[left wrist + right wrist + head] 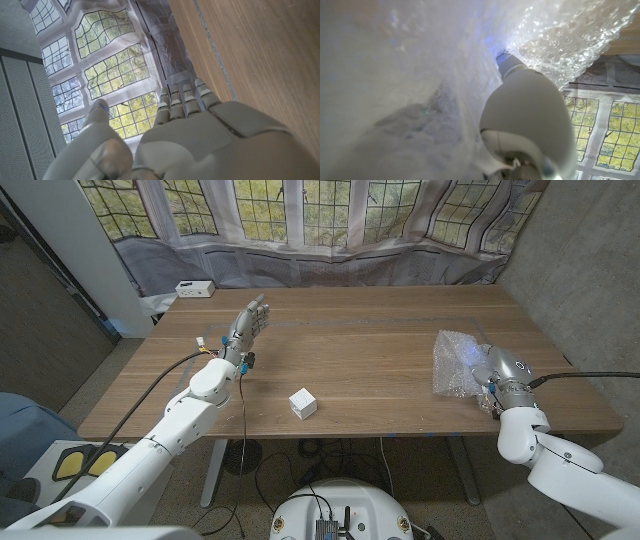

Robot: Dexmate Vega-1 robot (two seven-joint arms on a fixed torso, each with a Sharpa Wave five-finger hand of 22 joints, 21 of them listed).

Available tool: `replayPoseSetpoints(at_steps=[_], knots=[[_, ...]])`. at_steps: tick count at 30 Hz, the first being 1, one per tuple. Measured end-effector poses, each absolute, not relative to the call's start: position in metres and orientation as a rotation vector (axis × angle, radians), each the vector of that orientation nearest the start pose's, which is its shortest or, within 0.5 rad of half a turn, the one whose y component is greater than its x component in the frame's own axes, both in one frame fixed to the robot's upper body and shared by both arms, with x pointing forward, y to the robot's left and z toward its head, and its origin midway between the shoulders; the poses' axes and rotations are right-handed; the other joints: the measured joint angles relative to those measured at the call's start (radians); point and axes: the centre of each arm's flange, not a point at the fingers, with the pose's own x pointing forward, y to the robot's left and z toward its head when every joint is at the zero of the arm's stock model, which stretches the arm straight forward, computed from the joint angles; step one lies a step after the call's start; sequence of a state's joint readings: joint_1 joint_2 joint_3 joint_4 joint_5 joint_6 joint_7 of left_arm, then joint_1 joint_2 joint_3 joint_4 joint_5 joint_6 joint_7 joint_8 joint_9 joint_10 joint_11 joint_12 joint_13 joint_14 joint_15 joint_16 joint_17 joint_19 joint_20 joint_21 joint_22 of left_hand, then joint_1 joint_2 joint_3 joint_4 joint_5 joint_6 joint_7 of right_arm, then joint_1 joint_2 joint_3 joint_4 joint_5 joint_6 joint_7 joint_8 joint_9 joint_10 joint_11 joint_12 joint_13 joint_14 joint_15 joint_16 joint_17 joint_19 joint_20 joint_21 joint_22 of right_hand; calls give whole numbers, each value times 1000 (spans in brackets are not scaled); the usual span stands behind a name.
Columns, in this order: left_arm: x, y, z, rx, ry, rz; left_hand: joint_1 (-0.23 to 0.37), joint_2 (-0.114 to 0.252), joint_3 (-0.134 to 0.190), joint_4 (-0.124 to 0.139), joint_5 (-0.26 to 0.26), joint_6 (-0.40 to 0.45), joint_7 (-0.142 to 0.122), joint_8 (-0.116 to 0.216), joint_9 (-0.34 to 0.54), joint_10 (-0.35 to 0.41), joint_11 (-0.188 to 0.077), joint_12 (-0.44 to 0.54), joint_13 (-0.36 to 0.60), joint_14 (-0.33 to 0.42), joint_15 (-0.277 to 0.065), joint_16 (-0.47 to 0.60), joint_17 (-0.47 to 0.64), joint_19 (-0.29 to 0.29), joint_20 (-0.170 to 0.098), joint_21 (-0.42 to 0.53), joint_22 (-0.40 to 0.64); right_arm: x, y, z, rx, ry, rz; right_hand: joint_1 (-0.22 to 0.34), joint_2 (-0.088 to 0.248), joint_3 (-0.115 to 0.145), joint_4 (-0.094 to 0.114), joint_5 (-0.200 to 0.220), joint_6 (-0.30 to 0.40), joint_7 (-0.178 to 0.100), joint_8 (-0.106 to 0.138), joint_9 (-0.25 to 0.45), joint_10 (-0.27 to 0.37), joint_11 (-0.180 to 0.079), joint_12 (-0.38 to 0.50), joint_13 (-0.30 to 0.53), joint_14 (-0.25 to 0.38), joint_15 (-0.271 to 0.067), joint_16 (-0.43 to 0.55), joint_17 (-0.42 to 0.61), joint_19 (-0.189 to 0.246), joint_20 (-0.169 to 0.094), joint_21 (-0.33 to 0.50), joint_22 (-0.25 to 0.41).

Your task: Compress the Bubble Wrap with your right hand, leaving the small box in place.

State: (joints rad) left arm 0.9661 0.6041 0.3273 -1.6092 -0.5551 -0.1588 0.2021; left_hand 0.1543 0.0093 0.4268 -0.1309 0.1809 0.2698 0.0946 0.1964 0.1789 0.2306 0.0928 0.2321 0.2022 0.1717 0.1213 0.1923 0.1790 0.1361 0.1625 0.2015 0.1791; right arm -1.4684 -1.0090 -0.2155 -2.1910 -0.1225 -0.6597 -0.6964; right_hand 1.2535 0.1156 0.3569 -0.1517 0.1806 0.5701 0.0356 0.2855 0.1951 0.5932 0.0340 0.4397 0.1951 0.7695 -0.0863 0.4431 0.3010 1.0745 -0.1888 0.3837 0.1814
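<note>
The bubble wrap (458,360) is held up in my right hand over the table's right part. My right hand (497,372) is on its near right side, with fingers buried in the clear plastic. In the right wrist view the bubble wrap (560,35) folds closely around my right hand (530,115), and one fingertip pushes into it. The small white box (303,403) stands alone near the front edge at the middle, well to the left of the wrap. My left hand (248,326) is raised over the table's left part, fingers stretched out and holding nothing; it shows as the left hand (200,145) in its own wrist view.
A white flat device (194,288) lies at the wooden table's (370,350) back left corner. Grey curtains and leaded windows stand behind the table. A concrete wall rises on the right. A black cable runs along my left arm.
</note>
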Motion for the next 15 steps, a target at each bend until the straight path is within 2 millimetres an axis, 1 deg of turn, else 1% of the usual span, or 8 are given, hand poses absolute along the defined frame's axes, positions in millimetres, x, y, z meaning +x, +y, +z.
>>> replayPoseSetpoints(at_steps=[3,5,8,10,12,13,14,15], knots=[[606,287,-9,46,-617,-86,0,0,0,0,0,0,0,0,0,0,0,0,0,0,0,0,0,0,0,0,0,470,-349,-80,-1065,-406,-568,-2,2,0,0,0,8,0,-1,0,0,0,-3,0,0,0,0,2,-3,3,0,0],[606,287,-9,46,-617,-85,0,0,0,0,0,0,0,0,0,0,0,0,0,0,0,0,0,0,0,0,0,469,-349,-78,-1062,-415,-570,-2,2,0,0,4,15,-5,-1,0,10,-2,-4,0,0,0,0,3,-7,0,0,0],[606,287,-9,45,-617,-86,0,0,0,0,0,0,0,0,0,0,0,0,0,0,0,0,0,0,0,0,0,468,-350,-78,-1054,-420,-576,10,14,8,-1,6,53,-13,1,1,33,4,-4,0,3,3,-5,8,-12,5,0,0],[606,287,-9,45,-617,-86,0,0,0,0,0,0,0,0,0,0,0,0,0,0,0,0,0,0,0,0,0,468,-353,-79,-1049,-414,-583,18,22,13,-4,8,88,-19,12,2,49,6,-6,0,7,2,-8,11,-12,5,0,1],[606,287,-9,45,-617,-86,0,0,0,0,0,0,0,0,0,0,0,0,0,0,0,0,0,0,0,0,0,468,-354,-80,-1046,-410,-587,26,30,15,-5,8,116,-24,15,3,63,6,-7,2,23,-2,-7,18,-12,5,7,3],[606,287,-9,45,-616,-86,0,0,0,0,0,0,0,0,0,2,-2,0,0,0,0,0,0,0,0,0,0,466,-348,-73,-1046,-469,-575,29,32,18,-8,8,128,-27,15,3,72,3,-11,3,34,-3,0,24,-12,5,12,3],[606,287,-9,45,-616,-86,0,0,0,0,0,0,0,0,0,4,-4,0,0,0,0,0,0,0,0,0,0,466,-348,-74,-1045,-468,-576,43,35,18,-10,8,144,-32,15,3,87,3,-11,3,51,-5,10,31,-7,9,19,4],[606,287,-9,45,-616,-86,0,0,0,0,0,0,0,0,0,4,-4,0,0,0,0,0,0,0,0,0,0,466,-348,-73,-1043,-479,-576,56,32,16,-13,8,155,-35,15,3,101,3,-11,3,66,-7,20,39,4,6,28,5]])
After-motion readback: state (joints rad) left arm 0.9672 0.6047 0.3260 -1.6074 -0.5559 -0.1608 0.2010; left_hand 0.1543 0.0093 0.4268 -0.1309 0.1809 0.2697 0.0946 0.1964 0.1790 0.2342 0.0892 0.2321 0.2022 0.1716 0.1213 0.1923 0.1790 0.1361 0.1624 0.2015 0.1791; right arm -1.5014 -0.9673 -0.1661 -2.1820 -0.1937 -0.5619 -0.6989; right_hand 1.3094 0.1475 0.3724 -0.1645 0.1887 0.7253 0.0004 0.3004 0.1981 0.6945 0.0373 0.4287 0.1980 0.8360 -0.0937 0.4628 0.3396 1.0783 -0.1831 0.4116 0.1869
